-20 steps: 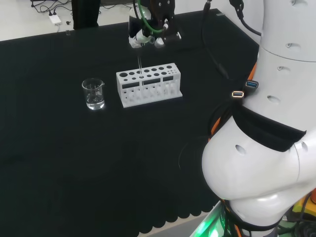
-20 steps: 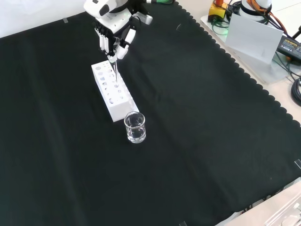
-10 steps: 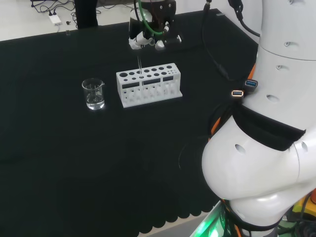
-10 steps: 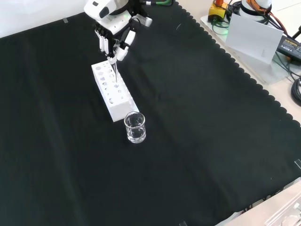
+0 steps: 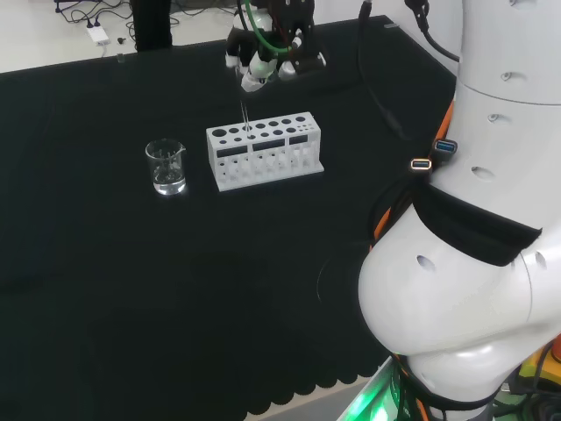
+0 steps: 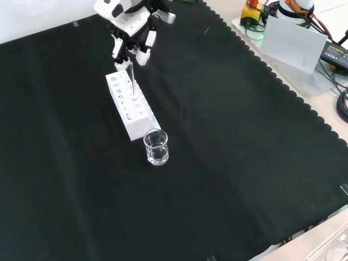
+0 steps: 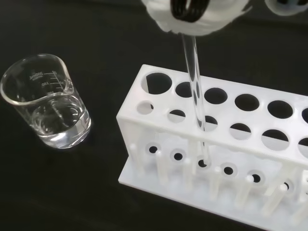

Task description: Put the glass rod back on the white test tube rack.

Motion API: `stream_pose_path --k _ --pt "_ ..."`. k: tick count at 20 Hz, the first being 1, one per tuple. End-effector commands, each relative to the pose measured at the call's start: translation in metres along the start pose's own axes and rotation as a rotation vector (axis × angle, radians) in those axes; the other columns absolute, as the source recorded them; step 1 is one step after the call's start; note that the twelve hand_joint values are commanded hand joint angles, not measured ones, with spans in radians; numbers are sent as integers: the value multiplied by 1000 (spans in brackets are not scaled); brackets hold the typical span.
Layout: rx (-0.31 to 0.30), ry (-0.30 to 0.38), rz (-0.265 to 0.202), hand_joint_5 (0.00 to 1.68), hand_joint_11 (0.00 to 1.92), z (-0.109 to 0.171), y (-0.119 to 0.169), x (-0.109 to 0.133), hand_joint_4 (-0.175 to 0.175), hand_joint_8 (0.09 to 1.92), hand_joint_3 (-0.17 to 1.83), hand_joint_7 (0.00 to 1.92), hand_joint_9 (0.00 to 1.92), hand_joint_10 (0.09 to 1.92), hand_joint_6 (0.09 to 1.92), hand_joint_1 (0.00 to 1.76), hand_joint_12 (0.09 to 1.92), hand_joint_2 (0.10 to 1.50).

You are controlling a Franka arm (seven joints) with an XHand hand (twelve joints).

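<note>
Fingers of the hand curl down over the rod's top end; in the wrist view a blurred white part of the hand sits right over that end, but we cannot make out whether the fingers pinch the glass or merely hang close around it.

We see the rod standing in the rack, threaded through a hole near the rack's end by the beaker, in the smaller-holed row of the top plate. Through the rack's open side its lower tip appears to reach the base plate, next to one of the small holes there. Its long axis runs nearly straight up from the tabletop, with a slight lean, and the free end points up at the hand. In the head view the rod rises from the rack, with the beaker well apart to the left.

We judge the placing step nearly done: the rod is seated and carried by the rack. The next move, as we read it, calls for spreading the fingers clear of the glass and lifting the hand straight up along the rod's axis, so that nothing drags the rod sideways or tips the rack.
</note>
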State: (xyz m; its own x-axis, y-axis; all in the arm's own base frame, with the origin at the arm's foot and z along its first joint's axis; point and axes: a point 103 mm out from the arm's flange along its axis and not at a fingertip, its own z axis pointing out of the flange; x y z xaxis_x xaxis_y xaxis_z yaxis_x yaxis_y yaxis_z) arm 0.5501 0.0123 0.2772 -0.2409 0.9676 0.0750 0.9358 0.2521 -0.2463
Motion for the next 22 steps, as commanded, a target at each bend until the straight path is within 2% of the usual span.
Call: stream_pose_path --k 1,6,22 --pt "13 2 0 376 1780 -5 -5 -1 -167 677 -175 801 1627 87 623 1308 368 859" --pt "14 6 7 369 1786 -12 -10 -3 -161 710 -175 764 1620 87 560 1302 381 848" --pt "-24 -13 19 423 1771 -46 -36 3 -165 714 -175 779 1625 87 560 1303 383 852"
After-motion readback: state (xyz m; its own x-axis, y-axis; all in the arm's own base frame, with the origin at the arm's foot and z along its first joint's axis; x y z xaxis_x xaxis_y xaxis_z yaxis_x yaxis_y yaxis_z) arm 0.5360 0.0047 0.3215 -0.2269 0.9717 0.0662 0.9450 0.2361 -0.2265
